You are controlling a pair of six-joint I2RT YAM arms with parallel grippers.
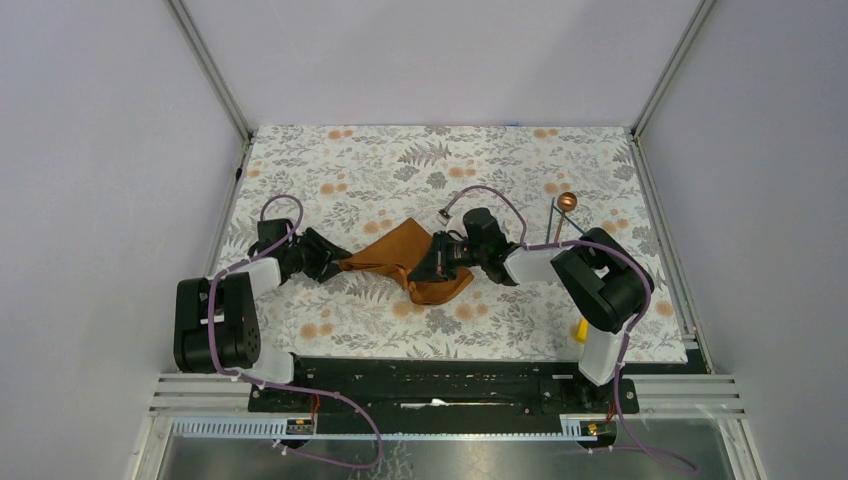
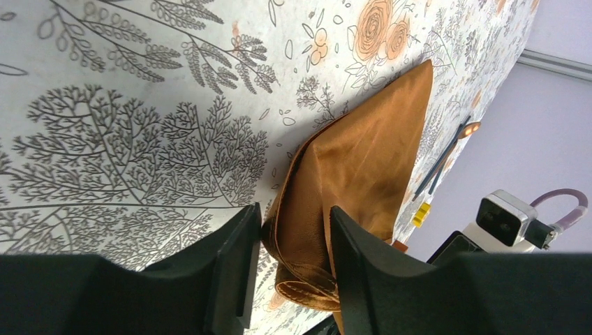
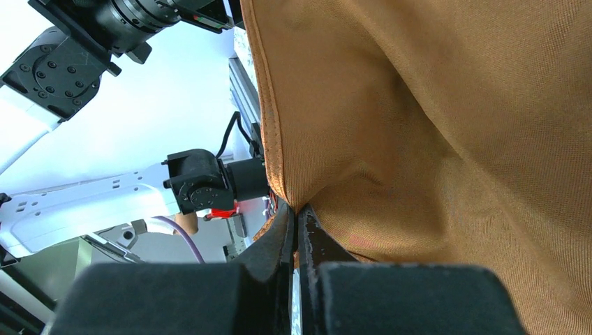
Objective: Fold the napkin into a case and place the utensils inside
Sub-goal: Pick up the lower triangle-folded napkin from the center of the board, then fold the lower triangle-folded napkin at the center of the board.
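The orange-brown napkin [image 1: 400, 255] lies bunched in the middle of the table, drawn between both grippers and not shaped as a case. My left gripper [image 1: 335, 262] is at its left corner. In the left wrist view its jaws [image 2: 294, 223] stand partly apart with a loose fold of napkin [image 2: 363, 146] between them, touching both fingers. My right gripper [image 1: 432, 265] is shut on the middle of the napkin's near edge. In the right wrist view its jaws [image 3: 298, 213] pinch the cloth [image 3: 433, 125], which hangs lifted. The dark utensils [image 1: 557, 222], one with a copper bowl [image 1: 567, 201], lie far right, apart from the cloth.
A floral mat [image 1: 330, 170] covers the table. A small yellow block [image 1: 580, 330] lies at the near right beside the right arm's base, and also shows in the left wrist view [image 2: 420, 213]. Grey walls and metal frame rails [image 1: 215, 75] enclose the table.
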